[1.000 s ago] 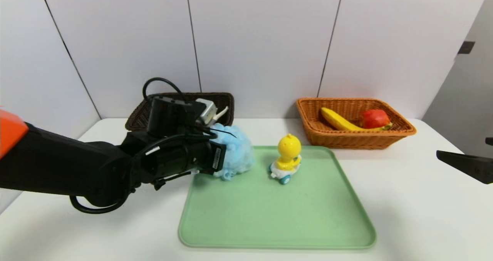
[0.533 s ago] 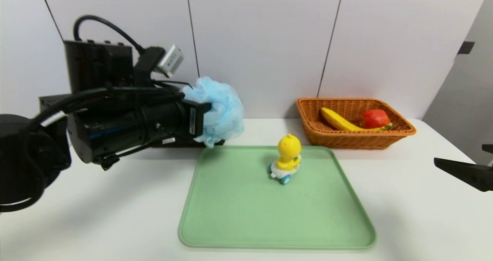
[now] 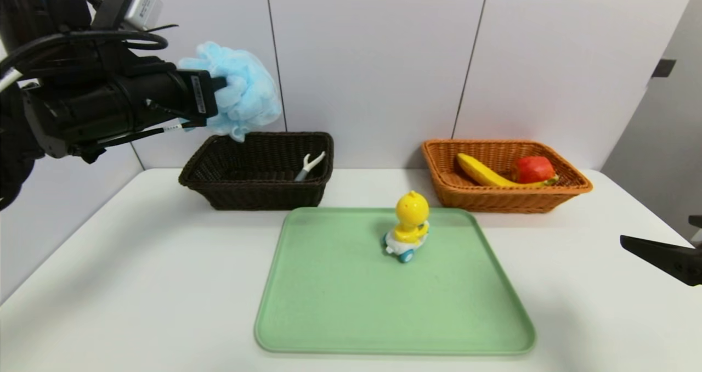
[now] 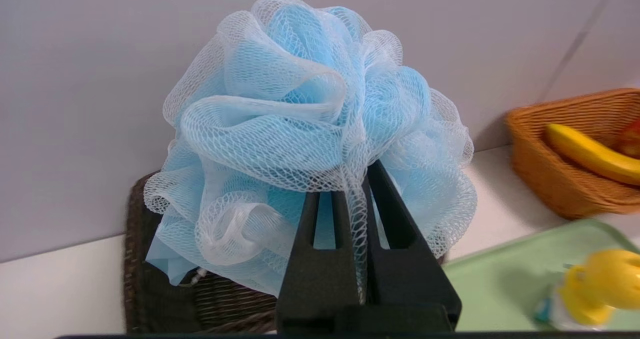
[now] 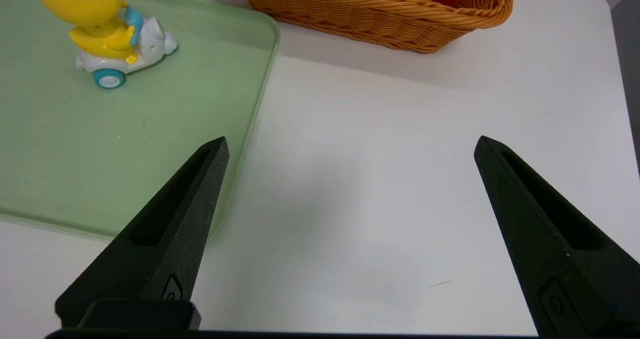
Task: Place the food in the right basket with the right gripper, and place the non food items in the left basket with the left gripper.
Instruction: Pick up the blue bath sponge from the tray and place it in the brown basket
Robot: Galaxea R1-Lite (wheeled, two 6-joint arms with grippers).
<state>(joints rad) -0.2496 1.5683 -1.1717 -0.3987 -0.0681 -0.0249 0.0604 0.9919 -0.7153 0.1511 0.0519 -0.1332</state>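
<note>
Sponge now raised above basket rim

A white table stands against pale grey wall panels split by dark seams; at two o'clock, a small black fitting on a grey side wall.

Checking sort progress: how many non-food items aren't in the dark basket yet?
2: blue mesh sponge held above the dark brown wicker basket; yellow duck toy on the green tray.
</note>
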